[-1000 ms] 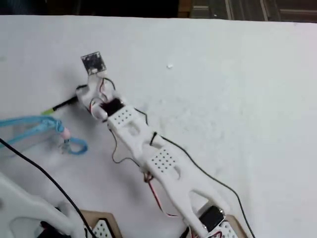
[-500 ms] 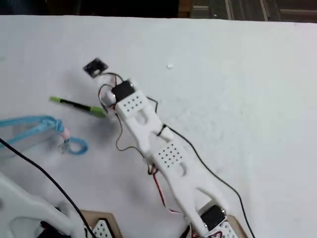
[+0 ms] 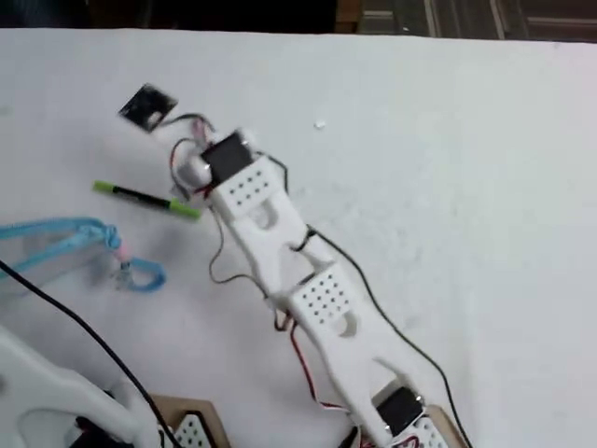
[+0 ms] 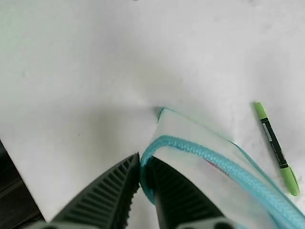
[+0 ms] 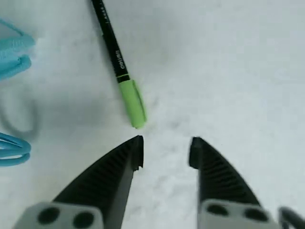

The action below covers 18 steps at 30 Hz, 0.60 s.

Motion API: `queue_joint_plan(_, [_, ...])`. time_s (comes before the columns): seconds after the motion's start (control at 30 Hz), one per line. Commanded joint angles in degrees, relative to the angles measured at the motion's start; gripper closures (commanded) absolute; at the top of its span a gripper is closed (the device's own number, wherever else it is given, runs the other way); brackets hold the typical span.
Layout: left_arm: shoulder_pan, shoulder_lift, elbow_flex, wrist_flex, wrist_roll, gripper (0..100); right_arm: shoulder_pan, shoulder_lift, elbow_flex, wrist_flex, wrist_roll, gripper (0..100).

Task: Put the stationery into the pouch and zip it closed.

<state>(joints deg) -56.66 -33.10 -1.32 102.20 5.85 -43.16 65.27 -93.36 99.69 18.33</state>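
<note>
- High view: a black felt pen with a green cap (image 3: 145,199) is recorded lying flat on the white table (image 3: 448,168), at 9 o'clock from the wrist of the right arm (image 3: 280,252). A clear plastic pouch with a light-blue zip (image 3: 56,235) lies near the pen at its 7 o'clock, not touching it. The pen is not in the pouch.
- Left wrist view: the left gripper (image 4: 140,167) is clenched on the pouch's blue zip edge. The mouth is judged to be held open.
- Right wrist view: the right gripper (image 5: 166,152) is spread with nothing between its jaws. The green cap lies just ahead of one fingertip, off the centre line.
- Step judged: picking up the pen. The jaws should be brought astride the barrel, crosswise to it, lowered to the table and closed on the black barrel rather than the cap tip, so that pivoting is avoided.
- Hidden: the right fingers are covered by the wrist in the high view. The pouch is cut off at the 9 o'clock edge, and its contents cannot be made out.
</note>
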Motion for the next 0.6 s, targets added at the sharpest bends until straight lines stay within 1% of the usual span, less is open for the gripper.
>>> queue_joint_plan(0.0, [0.04,0.31,-0.09,0.09,-0.18,98,-2.51,2.59,-1.05,-3.74,0.7,60.1])
queue_joint_plan(0.07, [0.04,0.22,-0.09,0.09,-0.18,98,-3.47,6.2,-0.53,-6.99,0.7,58.0])
queue_joint_plan(0.2, [-0.04,0.22,-0.09,0.09,-0.18,98,-4.44,13.05,-0.62,-9.89,0.7,62.2])
queue_joint_plan(0.27, [-0.04,0.22,-0.09,0.09,-0.18,98,-4.26,15.34,-1.05,-9.63,0.7,67.5])
queue_joint_plan(0.3, [-0.04,0.22,-0.09,0.09,-0.18,98,-4.0,15.96,-1.05,-9.63,0.7,71.7])
queue_joint_plan(0.37, [-0.04,0.22,-0.09,0.09,-0.18,98,-3.12,16.31,-1.05,-9.63,0.7,83.0])
queue_joint_plan(0.43, [-0.04,0.22,-0.09,0.09,-0.18,98,-2.07,16.22,-1.23,-9.45,0.7,98.0])
queue_joint_plan(0.47, [-0.04,0.22,-0.09,0.09,-0.18,98,-1.71,15.96,-1.23,-7.96,0.7,98.8])
queue_joint_plan(0.5, [-0.04,0.22,-0.09,0.09,-0.18,98,-1.63,15.34,-1.58,-5.49,0.7,95.0])
queue_joint_plan(0.53, [-0.04,0.22,-0.09,0.09,-0.18,98,-1.63,14.73,-2.02,-2.51,0.7,94.0])
queue_joint_plan(0.57, [-0.04,0.22,-0.09,0.09,-0.18,98,-1.71,13.93,-2.11,0.4,0.7,96.0])
